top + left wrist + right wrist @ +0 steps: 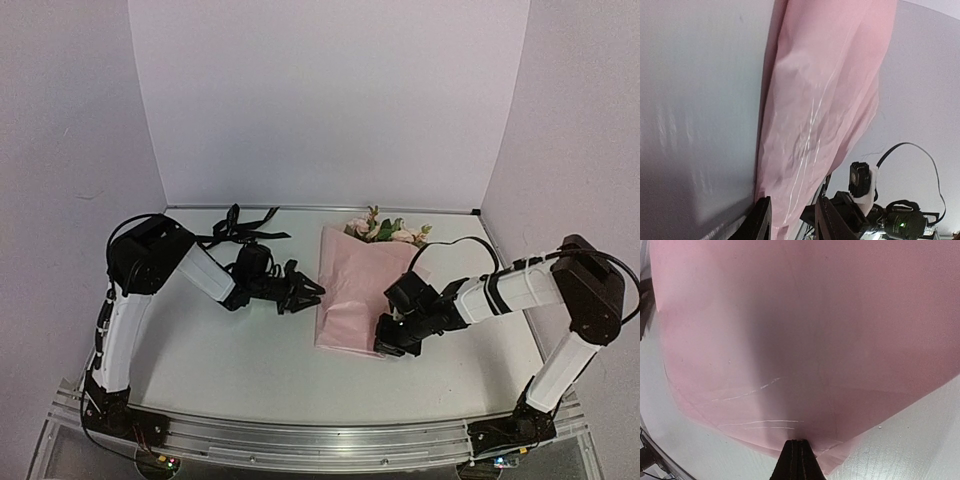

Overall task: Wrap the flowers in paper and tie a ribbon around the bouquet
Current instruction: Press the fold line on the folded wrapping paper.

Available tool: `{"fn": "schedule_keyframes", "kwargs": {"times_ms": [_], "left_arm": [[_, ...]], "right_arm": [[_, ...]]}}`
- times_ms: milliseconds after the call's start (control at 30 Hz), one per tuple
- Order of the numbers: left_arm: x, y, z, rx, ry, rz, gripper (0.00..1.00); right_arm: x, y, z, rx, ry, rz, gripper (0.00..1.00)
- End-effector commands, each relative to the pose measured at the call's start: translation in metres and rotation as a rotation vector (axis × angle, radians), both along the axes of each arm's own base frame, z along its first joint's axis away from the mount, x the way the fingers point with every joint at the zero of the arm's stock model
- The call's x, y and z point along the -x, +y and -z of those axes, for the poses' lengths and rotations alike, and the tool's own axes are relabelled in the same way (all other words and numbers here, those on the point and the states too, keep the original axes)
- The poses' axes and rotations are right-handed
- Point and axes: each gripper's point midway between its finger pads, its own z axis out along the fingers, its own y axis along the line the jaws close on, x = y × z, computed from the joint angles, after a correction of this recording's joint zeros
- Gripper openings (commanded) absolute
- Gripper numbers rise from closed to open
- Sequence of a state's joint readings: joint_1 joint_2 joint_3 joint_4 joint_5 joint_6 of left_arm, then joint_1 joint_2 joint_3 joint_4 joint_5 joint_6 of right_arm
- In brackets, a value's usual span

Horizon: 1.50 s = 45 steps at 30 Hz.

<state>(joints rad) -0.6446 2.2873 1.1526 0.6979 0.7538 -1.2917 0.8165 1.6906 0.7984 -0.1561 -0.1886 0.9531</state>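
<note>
Roughly centred on the table (pixel 250 370), the bouquet (pixel 352 280) lies flat. Its pink paper (pixel 345 315) is folded over the stems, and the flowers (pixel 385 229) (pale pink/cream heads, green leaves) poke out at its far end. The paper looks loose and broad, w/ a few light creases showing in both wrist views.

L gripper (pixel 312 293) sits just beside the bouquet's left edge, about halfway along it. Its fingers are apart w/ nothing clamped btwn them. The L wrist view has the paper's edge running down toward the gap; can't tell if either finger touches it.

R gripper (pixel 385 343) is at the bouquet's near right corner, fingers pressed together into one dark wedge. In the R wrist view the tip meets the paper's near edge; can't tell whether any paper is pinched in it.

The ribbon (pixel 240 228), black, lies in a loose tangle far-left of the bouquet, well apart from it, behind the L arm (pixel 200 270).
</note>
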Motion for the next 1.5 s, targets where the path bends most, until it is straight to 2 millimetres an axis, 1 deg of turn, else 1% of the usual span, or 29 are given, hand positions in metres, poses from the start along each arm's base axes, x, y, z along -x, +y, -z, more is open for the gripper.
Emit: {"fn": "schedule_keyframes", "kwargs": {"times_ms": [0,133,200,400,600,667,833,933,1000,1100,1133,1233,1333,1400,1467], "left_arm": [[-0.023,-0.007,0.003,-0.032,-0.004,-0.031,0.32],[-0.037,-0.016,0.001,-0.061,-0.04,-0.016,0.32],[-0.045,-0.019,0.004,-0.082,-0.046,-0.011,0.32],[-0.075,-0.029,0.007,-0.115,-0.071,-0.032,0.33],[-0.112,-0.036,0.013,-0.126,-0.097,-0.065,0.33],[-0.126,-0.041,0.007,-0.124,-0.123,-0.072,0.33],[-0.158,-0.053,0.011,-0.132,-0.161,-0.097,0.34],[-0.177,-0.051,0.019,-0.136,-0.173,-0.138,0.35],[-0.194,-0.042,0.022,-0.133,-0.183,-0.189,0.35],[-0.219,-0.025,0.02,-0.116,-0.213,-0.272,0.37],[-0.228,-0.02,0.017,-0.098,-0.228,-0.293,0.38],[-0.251,-0.012,-0.003,-0.029,-0.304,-0.34,0.44],[-0.271,-0.004,-0.028,0.023,-0.399,-0.384,0.52],[-0.279,0.0,-0.044,0.049,-0.46,-0.406,0.57],[-0.281,0.003,-0.059,0.075,-0.506,-0.401,0.58]], "right_arm": [[0.044,-0.072,0.049,0.314,0.174,0.013,0.0],[0.044,-0.074,0.049,0.322,0.176,0.011,0.0],[0.045,-0.075,0.05,0.325,0.18,0.009,0.0],[0.047,-0.077,0.05,0.329,0.181,0.008,0.0],[0.05,-0.079,0.051,0.334,0.189,0.005,0.0],[0.051,-0.08,0.051,0.335,0.189,0.003,0.0],[0.052,-0.08,0.052,0.334,0.193,0.0,0.0],[0.052,-0.079,0.051,0.33,0.195,-0.003,0.0],[0.052,-0.078,0.051,0.327,0.197,-0.004,0.0],[0.052,-0.078,0.051,0.327,0.198,-0.007,0.0],[0.052,-0.077,0.051,0.325,0.198,-0.009,0.0],[0.052,-0.078,0.051,0.327,0.199,-0.011,0.0],[0.054,-0.08,0.051,0.334,0.202,-0.014,0.0],[0.055,-0.081,0.051,0.339,0.204,-0.013,0.0],[0.054,-0.081,0.05,0.338,0.202,-0.012,0.0]]}}
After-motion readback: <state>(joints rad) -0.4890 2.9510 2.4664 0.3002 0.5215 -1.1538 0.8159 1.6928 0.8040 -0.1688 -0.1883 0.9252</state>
